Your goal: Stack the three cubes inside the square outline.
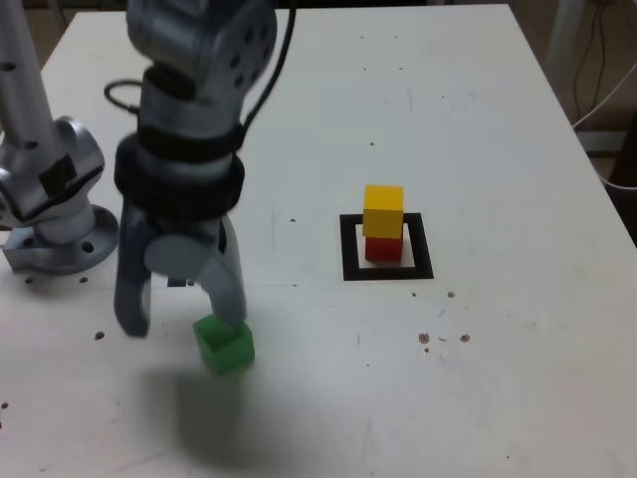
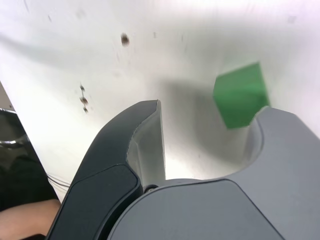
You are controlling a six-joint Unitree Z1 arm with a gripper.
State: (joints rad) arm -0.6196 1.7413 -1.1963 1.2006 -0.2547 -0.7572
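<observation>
The yellow cube [image 1: 383, 209] sits on the red cube [image 1: 383, 249] inside the black square outline [image 1: 348, 249] right of centre in the exterior view. The green cube [image 1: 224, 346] lies on the white table nearer the front. My gripper [image 1: 184, 314] hangs just above it, open and holding nothing. The finger on the exterior view's right [image 1: 231, 299] ends right over the cube's top edge, while the other finger [image 1: 132, 309] stands well clear. In the wrist view the green cube [image 2: 240, 95] lies beside one fingertip [image 2: 280, 125], off the middle of the gripper [image 2: 210, 107].
The arm's metal base [image 1: 50, 209] stands at the exterior view's left, and a black cable [image 1: 119, 95] loops beside the gripper. The table's edge [image 1: 587, 149] runs down the right. Dark specks [image 1: 443, 339] dot the surface. Something skin-coloured [image 2: 20, 220] shows at the wrist view's corner.
</observation>
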